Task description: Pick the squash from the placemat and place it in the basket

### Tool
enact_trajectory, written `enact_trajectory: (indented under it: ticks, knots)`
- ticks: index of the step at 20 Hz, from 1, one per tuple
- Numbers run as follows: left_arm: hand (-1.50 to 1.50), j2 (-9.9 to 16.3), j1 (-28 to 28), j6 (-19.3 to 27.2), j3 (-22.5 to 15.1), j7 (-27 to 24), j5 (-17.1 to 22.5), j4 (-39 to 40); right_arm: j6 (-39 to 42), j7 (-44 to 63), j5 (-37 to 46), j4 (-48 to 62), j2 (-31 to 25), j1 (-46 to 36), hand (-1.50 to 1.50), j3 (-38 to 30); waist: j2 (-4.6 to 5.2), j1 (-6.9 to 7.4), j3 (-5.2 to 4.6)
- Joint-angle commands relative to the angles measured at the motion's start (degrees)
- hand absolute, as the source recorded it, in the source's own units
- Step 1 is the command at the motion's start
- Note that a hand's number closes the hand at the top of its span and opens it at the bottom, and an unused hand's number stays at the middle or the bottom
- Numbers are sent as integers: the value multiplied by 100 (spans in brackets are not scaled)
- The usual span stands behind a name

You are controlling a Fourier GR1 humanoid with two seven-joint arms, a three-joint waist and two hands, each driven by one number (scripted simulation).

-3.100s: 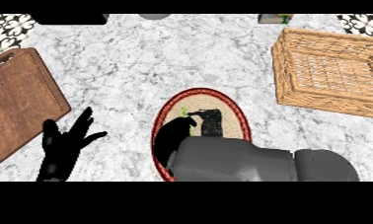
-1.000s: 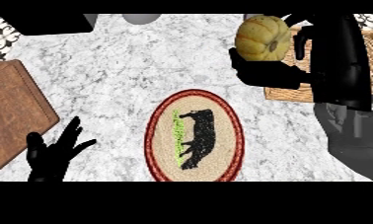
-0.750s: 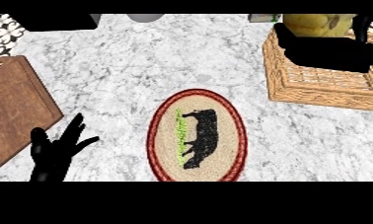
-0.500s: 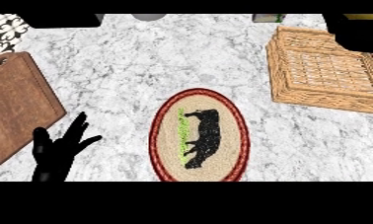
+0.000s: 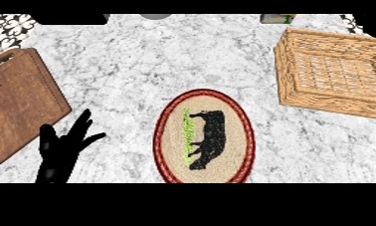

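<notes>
Wicker basket (image 5: 327, 73) shows no squash, the placemat (image 5: 205, 137) lies bare, and only the left robot hand (image 5: 62, 151) rests spread, so misjudging completion is the risk.

The wicker basket (image 5: 327, 73) is cut off at the counter's right edge; its interior looks empty. The wooden cutting board (image 5: 26, 100) runs past the left edge. A small far-edge item (image 5: 279, 18) is unidentifiable.

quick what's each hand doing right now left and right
Left hand: open, fingers up, resting at the lower left of the head view, holding nothing.
Right hand: not in view.
</notes>
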Motion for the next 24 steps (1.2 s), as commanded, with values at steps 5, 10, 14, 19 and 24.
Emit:
enact_trajectory:
  ticks: [5,10,14,19,24]
  knots:
    - [0,-161,149,51,-188,169,-285,113,319,-1195,-428,1454,631,-101,150,-705,41,74,-33]
    - [0,-109,183,72,-113,556,-239,-233,70,-1979,-722,1686,1114,485,150,-1173,26,23,-30]
    - [0,-267,240,-39,-103,-160,-391,321,136,-2942,-824,2536,1384,531,150,-1500,40,43,-33]
    - [0,-262,210,-87,-75,26,-339,190,-42,-2474,92,3038,954,586,150,-1178,50,48,-46]
    - [0,-207,-107,-236,197,-87,-240,636,468,-3248,125,3292,824,832,150,-1231,40,-14,-39]
